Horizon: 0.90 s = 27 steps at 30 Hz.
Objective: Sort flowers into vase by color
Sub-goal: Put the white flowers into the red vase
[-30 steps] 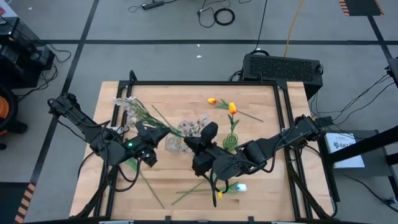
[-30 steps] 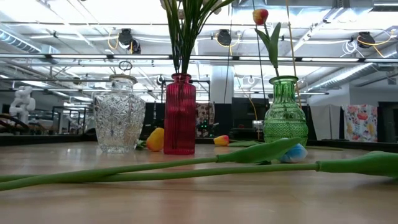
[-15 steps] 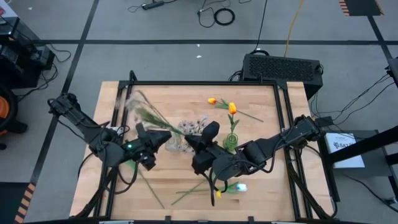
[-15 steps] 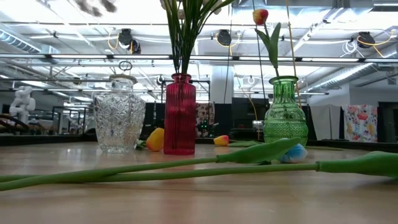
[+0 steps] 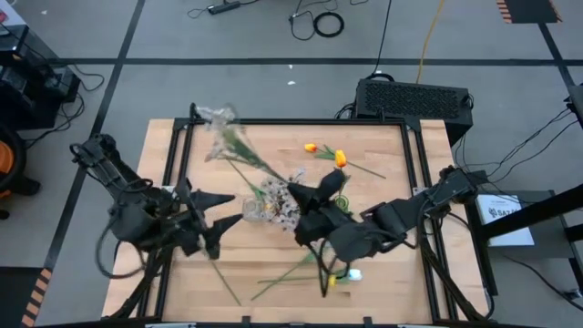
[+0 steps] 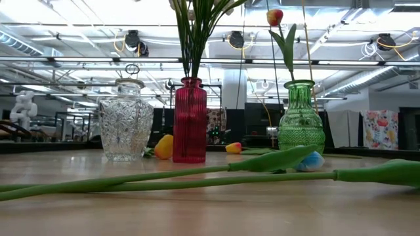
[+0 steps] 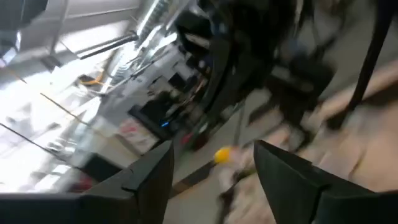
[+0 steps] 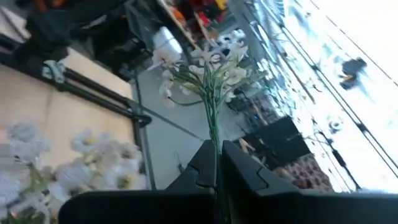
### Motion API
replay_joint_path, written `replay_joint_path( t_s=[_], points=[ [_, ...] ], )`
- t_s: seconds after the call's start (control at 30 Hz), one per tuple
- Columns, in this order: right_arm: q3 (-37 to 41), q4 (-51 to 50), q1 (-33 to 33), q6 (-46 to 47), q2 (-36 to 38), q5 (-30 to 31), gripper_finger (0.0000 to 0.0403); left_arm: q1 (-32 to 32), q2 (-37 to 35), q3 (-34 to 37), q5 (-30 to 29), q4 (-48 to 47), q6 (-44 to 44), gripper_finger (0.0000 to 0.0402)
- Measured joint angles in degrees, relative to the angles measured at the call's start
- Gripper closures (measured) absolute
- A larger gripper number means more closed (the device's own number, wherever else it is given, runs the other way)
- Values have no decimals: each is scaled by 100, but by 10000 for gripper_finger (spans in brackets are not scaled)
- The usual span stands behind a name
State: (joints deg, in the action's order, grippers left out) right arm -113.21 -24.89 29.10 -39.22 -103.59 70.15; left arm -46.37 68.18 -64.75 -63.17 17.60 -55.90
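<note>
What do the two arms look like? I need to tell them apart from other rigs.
Both arms, left arm and right arm, are dark, jointed and chunky, with black cables looping beside them. Each ends in two dark tapered jaws, as on the left gripper and right gripper.

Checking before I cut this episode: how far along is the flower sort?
Done: the red vase holds a bunch of stems, and the green vase holds an orange tulip. In hand: the right tool is shut on a pale blossom spray; the left tool is open and empty. Left: two loose orange tulips, a pale-blue tulip and long stems lying on the table.
</note>
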Motion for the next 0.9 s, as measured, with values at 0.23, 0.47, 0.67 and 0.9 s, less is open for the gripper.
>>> replay_joint_path(
  t_s=[0.23, 0.47, 0.67, 0.9],
  points=[
    [-5, -332, 762, 587, 596, 665, 403, -12, 2, 0, 1076, -384, 2522, 173],
    [-13, -2256, 1634, 3606, 1088, 886, 403, 476, 19, 319, 2914, -78, 3921, 173],
    [-2, -3472, 2208, 5546, 934, 1951, 403, 816, 406, 466, 3475, 345, 4254, 173],
    [-2, -3911, 2325, 6684, 863, 1987, 403, 1094, 898, 466, 3632, 1387, 4214, 173]
  ],
)
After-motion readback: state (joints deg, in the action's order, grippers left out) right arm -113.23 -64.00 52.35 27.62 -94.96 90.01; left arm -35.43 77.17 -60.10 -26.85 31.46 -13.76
